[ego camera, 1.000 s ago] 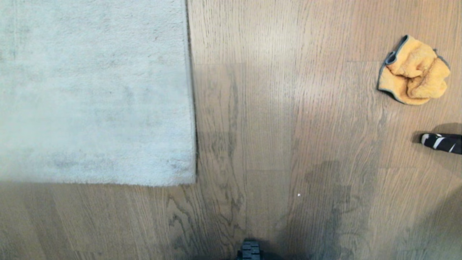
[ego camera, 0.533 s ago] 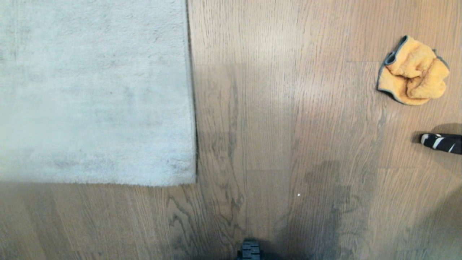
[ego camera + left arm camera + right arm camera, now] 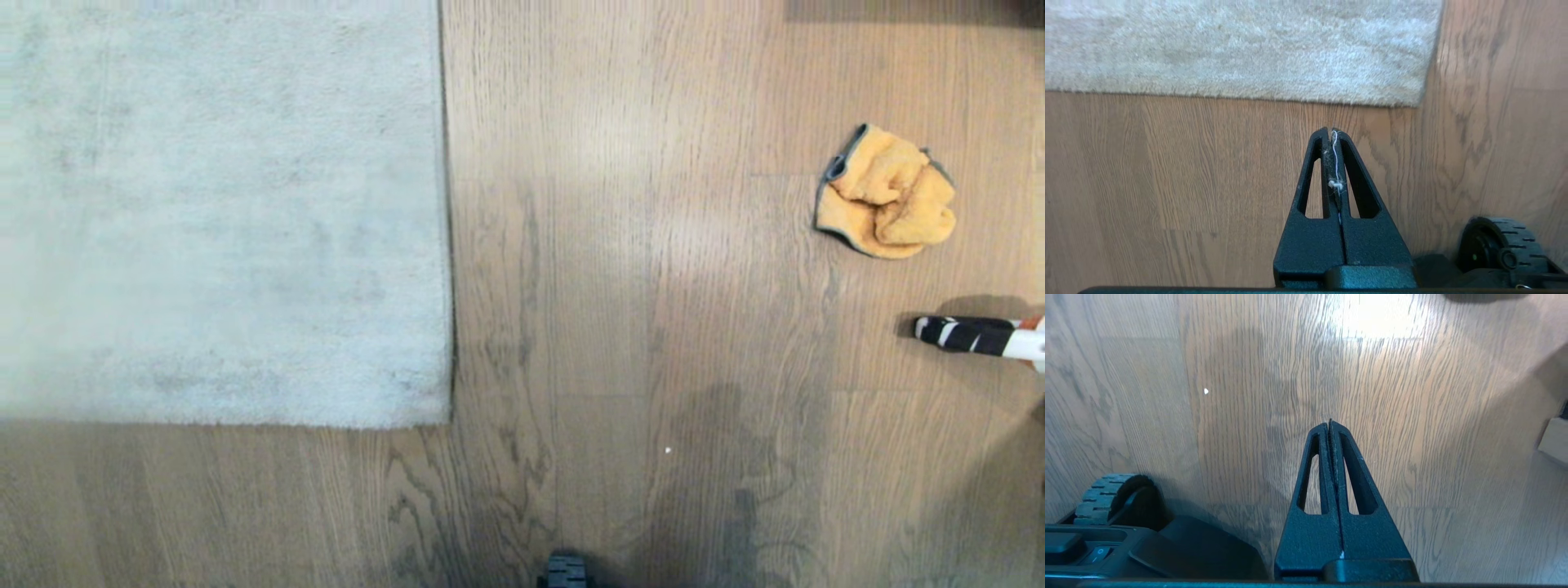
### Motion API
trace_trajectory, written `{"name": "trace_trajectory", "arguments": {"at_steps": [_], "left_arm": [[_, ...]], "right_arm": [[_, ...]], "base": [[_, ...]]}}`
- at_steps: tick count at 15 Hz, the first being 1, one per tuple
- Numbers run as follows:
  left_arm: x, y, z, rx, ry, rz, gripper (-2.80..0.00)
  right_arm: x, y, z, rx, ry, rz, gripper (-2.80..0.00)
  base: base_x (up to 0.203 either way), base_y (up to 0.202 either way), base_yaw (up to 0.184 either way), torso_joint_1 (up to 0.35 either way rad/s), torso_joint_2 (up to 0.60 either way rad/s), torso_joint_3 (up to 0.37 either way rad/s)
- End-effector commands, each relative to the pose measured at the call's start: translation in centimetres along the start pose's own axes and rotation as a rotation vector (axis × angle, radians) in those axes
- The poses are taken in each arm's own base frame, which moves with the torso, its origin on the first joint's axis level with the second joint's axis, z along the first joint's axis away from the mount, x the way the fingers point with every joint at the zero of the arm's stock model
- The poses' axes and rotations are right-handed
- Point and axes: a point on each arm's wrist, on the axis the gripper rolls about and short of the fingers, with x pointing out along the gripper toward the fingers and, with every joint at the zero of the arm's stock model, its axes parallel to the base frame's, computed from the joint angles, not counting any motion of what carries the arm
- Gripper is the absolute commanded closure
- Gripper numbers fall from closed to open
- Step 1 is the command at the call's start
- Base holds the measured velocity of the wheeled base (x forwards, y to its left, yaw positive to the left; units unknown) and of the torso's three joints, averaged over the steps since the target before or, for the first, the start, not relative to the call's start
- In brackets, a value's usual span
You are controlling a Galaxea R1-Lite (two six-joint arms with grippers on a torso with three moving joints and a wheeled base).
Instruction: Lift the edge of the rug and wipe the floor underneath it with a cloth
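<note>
Cloth point(image 3: 886, 194) lies crumpled on floor point(image 3: 637, 286), well right of rug edge point(image 3: 445, 245); looks soft, light, pinch a raised fold; rug prob. floppy but heavy, grab at corner; left hand point(image 3: 1331, 132) & right hand point(image 3: 1329, 424) both closed, empty.

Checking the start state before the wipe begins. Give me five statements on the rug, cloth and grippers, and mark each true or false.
1. The cloth lies crumpled on the bare floor, apart from the rug. True.
2. The rug edge is lifted off the floor. False: it lies flat.
3. The left gripper is shut and holds nothing. True.
4. The right gripper grips the cloth. False: it is shut, empty, above bare floor.
5. A black-and-white striped object lies on the rug. False: it is on the floor near the cloth.
</note>
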Motion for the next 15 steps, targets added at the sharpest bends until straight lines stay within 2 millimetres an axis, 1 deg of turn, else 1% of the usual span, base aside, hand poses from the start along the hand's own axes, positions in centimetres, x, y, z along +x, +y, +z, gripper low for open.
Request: {"name": "trace_trajectory", "arguments": {"at_steps": [1,15], "left_arm": [[0.0,0.0,0.0,-0.002,0.0,0.001,0.0],[0.0,0.01,0.02,-0.018,-0.002,0.004,0.0]], "right_arm": [[0.02,0.0,0.01,-0.001,0.003,0.0,0.0],[0.02,0.0,0.01,-0.001,0.003,0.0,0.0]], "base": [[0.0,0.0,0.0,0.002,0.01,0.207],[0.0,0.0,0.0,0.001,0.0,0.2]]}}
